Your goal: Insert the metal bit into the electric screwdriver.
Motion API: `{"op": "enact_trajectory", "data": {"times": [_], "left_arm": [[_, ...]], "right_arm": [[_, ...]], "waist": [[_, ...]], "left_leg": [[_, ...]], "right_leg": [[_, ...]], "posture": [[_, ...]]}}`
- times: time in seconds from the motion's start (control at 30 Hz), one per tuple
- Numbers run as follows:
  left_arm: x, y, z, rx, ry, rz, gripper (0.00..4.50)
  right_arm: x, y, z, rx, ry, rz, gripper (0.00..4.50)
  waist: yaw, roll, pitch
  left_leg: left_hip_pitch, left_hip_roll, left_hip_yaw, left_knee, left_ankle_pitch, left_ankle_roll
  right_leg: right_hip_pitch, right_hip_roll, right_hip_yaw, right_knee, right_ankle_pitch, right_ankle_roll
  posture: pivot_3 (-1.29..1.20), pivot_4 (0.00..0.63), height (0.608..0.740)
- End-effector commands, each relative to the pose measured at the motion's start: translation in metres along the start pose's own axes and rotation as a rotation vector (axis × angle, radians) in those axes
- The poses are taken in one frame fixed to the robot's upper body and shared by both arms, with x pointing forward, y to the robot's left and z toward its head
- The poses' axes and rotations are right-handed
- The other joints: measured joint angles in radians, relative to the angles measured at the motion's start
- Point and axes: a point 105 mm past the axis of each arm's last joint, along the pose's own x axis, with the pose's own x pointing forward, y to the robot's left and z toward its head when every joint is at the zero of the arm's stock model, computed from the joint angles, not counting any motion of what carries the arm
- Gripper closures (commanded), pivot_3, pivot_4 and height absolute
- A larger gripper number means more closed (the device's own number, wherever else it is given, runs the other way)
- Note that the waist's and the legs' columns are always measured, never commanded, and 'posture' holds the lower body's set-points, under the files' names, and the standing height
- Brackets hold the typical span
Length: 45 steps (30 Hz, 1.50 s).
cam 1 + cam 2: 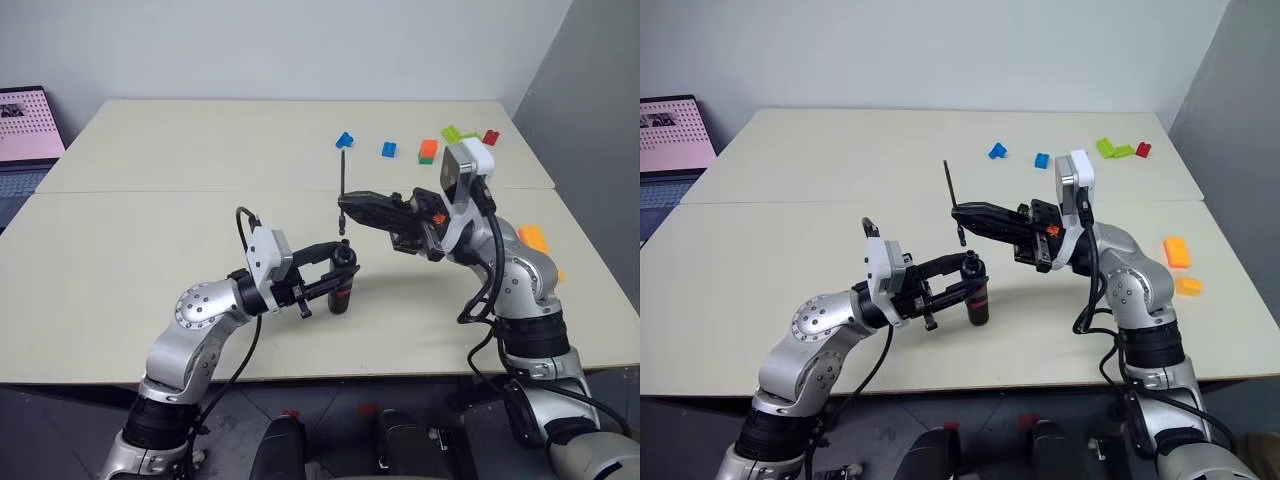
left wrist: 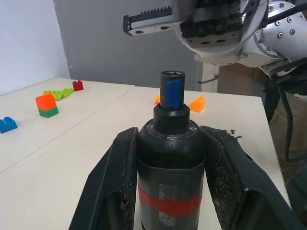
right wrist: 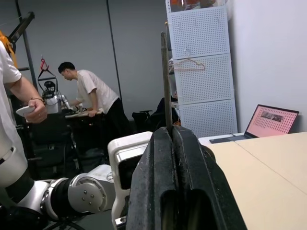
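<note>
Above the table [image 1: 150, 250], one electric screwdriver [image 1: 342, 278] clamped upright in left gripper [image 1: 335, 270], one metal bit [image 1: 343, 192] pinched by right gripper [image 1: 347, 206]

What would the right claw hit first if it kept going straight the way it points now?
Probably nothing: the right claw points left, passing above the black pen-shaped electric screwdriver; beyond looks free, though depth is unclear.

no legible text, labels or numbers
</note>
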Motion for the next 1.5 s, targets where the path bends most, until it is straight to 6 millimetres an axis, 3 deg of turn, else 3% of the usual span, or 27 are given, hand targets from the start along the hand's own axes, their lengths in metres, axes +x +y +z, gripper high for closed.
{"op": "enact_trajectory", "data": {"times": [0.03,0.43,1.5], "left_arm": [[-0.006,0.001,-0.008,0.001,0.051,0.007,2.87],[-0.013,0.004,-0.017,0.002,0.063,0.020,2.87],[-0.009,0.002,-0.014,0.004,0.072,0.006,2.87]], "right_arm": [[0.005,0.004,0.007,-0.047,-0.012,0.036,4.50],[0.001,0.003,-0.004,-0.037,0.013,0.022,4.50],[-0.005,0.001,-0.014,-0.031,0.041,0.007,4.50]], "waist": [[0.000,0.000,0.000],[0.000,0.000,0.000],[0.000,0.000,0.000]], "left_leg": [[0.000,0.000,0.000,0.000,0.000,0.000],[0.001,0.000,0.000,0.000,0.000,0.000],[0.002,0.000,0.000,0.000,0.000,0.000]], "right_leg": [[0.000,0.000,0.000,0.000,0.000,0.000],[0.001,0.000,0.000,0.001,0.000,0.000],[0.001,0.000,0.000,0.001,0.000,0.000]], "posture": [[0.00,0.150,0.740],[0.00,0.150,0.740],[0.00,0.150,0.740]]}}
